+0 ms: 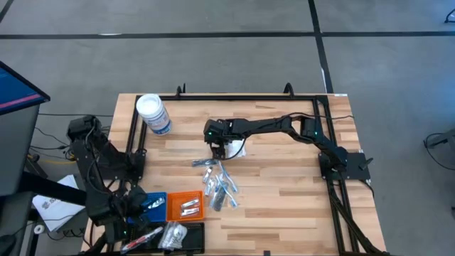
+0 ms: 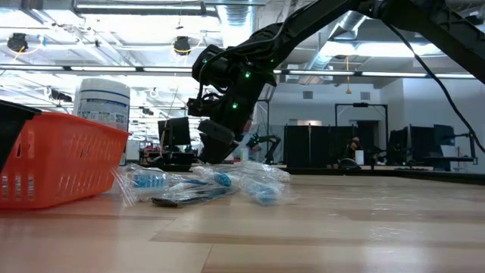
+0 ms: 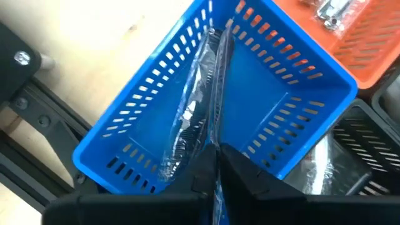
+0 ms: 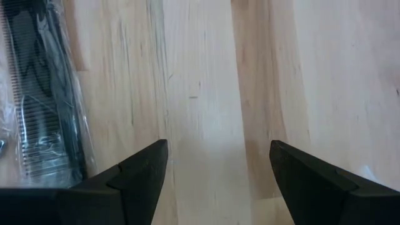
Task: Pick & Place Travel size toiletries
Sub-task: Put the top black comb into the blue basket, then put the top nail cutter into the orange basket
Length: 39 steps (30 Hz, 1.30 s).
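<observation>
The dark right arm reaches from its base at the table's right edge across toward the middle, elbow bent, its wrist pointing down. The right two-finger gripper [image 4: 219, 172] hangs low over the tabletop with its black fingers [image 4: 140, 169] spread wide apart. The dark left arm is folded near the table's front left corner, and its left gripper [image 3: 215, 172] has its fingers pressed together.

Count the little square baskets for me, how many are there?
4, all at the table's near-left corner: the blue basket under the left pincer, the orange basket beside it, and two black baskets in front of both.
</observation>
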### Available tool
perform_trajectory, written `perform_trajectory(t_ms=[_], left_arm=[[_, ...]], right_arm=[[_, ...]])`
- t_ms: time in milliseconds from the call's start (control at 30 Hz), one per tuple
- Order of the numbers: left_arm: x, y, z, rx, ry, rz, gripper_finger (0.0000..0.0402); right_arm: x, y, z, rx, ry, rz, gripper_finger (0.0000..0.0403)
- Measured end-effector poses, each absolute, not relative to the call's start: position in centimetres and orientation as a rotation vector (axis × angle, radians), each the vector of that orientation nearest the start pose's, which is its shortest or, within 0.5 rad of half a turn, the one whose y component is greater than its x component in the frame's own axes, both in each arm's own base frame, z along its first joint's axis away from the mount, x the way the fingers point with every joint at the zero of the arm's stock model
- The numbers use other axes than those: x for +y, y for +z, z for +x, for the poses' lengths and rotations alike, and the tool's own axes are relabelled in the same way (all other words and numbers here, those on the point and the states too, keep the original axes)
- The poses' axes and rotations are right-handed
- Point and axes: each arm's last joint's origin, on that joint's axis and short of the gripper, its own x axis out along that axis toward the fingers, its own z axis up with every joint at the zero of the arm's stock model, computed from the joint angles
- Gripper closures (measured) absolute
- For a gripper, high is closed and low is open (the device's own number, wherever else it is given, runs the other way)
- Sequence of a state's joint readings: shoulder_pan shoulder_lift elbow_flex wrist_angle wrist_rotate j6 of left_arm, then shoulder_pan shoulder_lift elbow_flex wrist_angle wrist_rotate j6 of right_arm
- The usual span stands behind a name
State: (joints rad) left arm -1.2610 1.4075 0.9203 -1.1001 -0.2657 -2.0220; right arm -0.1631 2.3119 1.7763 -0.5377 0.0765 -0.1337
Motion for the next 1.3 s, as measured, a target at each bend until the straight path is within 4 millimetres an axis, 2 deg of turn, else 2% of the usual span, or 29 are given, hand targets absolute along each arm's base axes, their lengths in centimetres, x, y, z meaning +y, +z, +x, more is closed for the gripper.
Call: perform_trajectory(t_ms=[467, 600, 733, 900, 1167, 1300], left_arm=[[-20.1, 21.2, 7.3, 1.201, 0.564, -0.558, 0.0308], [-19.3, 22.3, 7.3, 1.092, 0.529, -0.569, 0.0300], [-18.0, 23.7, 7.7, 0.883, 0.450, -0.515, 0.0302], [-16.2, 25.3, 9.2, 0.651, 0.412, -0.401, 0.0307], [-13.1, 25.6, 13.1, 0.661, 0.562, -0.242, 0.0308], [-11.8, 25.3, 15.0, 0.679, 0.629, -0.194, 0.0308]], right_arm=[[-8.1, 14.0, 47.9, 1.088, -0.141, -0.082, 0.0126], [-8.1, 14.0, 47.9, 1.089, -0.134, -0.095, 0.0126], [-8.1, 14.0, 47.9, 1.089, -0.134, -0.096, 0.0126], [-8.1, 14.0, 47.9, 1.089, -0.133, -0.096, 0.0126], [-7.5, 14.0, 48.0, 1.092, -0.081, -0.171, 0.0126], [-7.1, 14.0, 48.1, 1.089, -0.096, -0.135, 0.0126]])
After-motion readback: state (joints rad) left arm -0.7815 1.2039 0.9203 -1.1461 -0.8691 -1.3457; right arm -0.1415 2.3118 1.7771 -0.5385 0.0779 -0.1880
